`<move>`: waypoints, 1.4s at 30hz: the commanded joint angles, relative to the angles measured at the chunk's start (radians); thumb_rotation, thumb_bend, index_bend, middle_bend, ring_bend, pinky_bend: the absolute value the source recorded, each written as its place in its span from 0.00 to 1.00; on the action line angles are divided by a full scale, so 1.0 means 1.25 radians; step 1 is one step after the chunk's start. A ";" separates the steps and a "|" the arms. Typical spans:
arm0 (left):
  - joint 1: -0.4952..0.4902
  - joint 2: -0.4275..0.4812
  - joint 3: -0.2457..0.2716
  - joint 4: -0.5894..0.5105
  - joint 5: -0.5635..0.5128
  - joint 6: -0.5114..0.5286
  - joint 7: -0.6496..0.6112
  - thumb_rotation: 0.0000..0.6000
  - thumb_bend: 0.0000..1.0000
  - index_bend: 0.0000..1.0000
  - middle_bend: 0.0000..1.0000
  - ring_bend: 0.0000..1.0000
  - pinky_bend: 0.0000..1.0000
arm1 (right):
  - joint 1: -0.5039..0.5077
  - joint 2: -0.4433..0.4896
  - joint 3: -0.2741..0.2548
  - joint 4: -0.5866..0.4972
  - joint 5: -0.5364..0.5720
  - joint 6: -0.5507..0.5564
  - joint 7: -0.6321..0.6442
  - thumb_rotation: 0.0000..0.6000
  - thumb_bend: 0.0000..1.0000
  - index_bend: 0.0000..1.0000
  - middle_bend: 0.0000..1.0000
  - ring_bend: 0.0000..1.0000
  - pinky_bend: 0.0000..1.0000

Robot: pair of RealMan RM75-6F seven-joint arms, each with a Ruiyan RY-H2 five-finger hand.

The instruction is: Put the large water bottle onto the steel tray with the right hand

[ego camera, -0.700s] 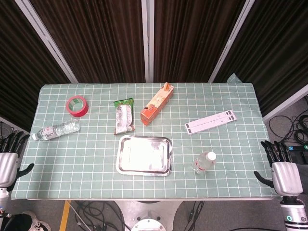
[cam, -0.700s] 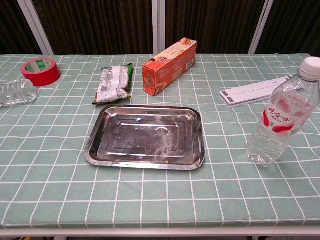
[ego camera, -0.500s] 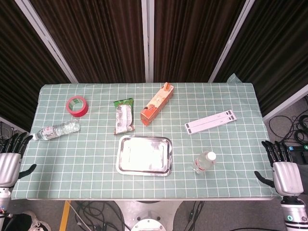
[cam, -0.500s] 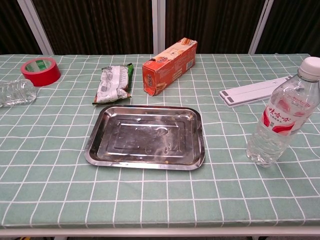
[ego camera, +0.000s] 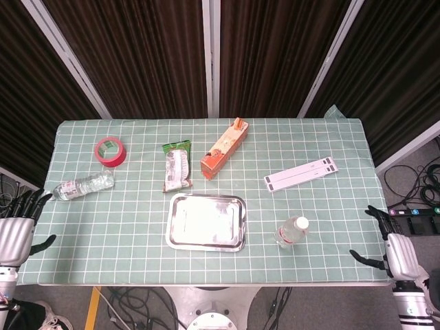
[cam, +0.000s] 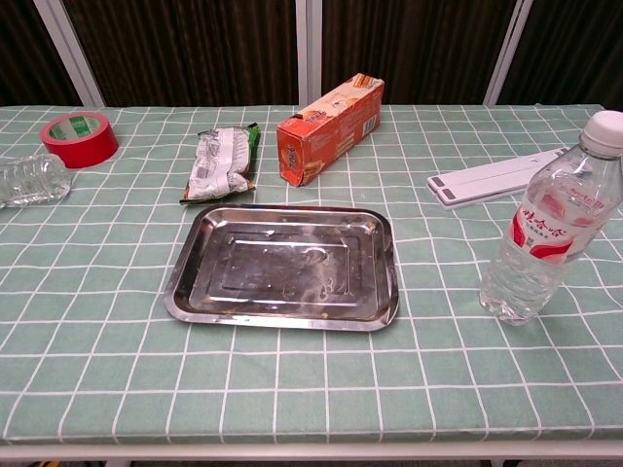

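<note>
Head view, large water bottle [ego camera: 291, 231] upright, right hand [ego camera: 397, 251] well apart

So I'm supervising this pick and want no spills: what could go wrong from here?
The large water bottle stands upright, tall and narrow, so a sideways nudge from the right hand could topple it. The steel tray has a raised rim; a low carry might clip it.

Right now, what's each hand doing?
Left hand: open, holding nothing, off the table's left edge.
Right hand: open, holding nothing, off the right edge.
</note>
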 commanded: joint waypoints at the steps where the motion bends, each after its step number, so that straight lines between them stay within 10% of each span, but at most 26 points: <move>1: -0.003 -0.007 0.003 0.007 0.003 -0.005 0.001 1.00 0.19 0.18 0.19 0.10 0.16 | 0.034 0.022 -0.029 -0.014 -0.086 -0.031 0.459 1.00 0.00 0.07 0.16 0.09 0.13; 19: -0.012 -0.024 0.000 0.041 0.007 -0.004 0.004 1.00 0.19 0.18 0.19 0.10 0.16 | 0.170 -0.201 -0.041 0.251 -0.101 -0.184 0.549 1.00 0.00 0.02 0.14 0.06 0.13; 37: -0.013 -0.025 0.000 0.055 0.019 0.011 -0.001 1.00 0.19 0.18 0.19 0.10 0.16 | 0.233 -0.269 -0.048 0.250 -0.111 -0.201 0.515 1.00 0.00 0.02 0.17 0.07 0.13; 42: -0.015 -0.025 0.000 0.056 0.027 0.014 -0.006 1.00 0.19 0.18 0.19 0.10 0.16 | 0.243 -0.279 -0.044 0.237 -0.091 -0.218 0.499 1.00 0.01 0.16 0.26 0.12 0.20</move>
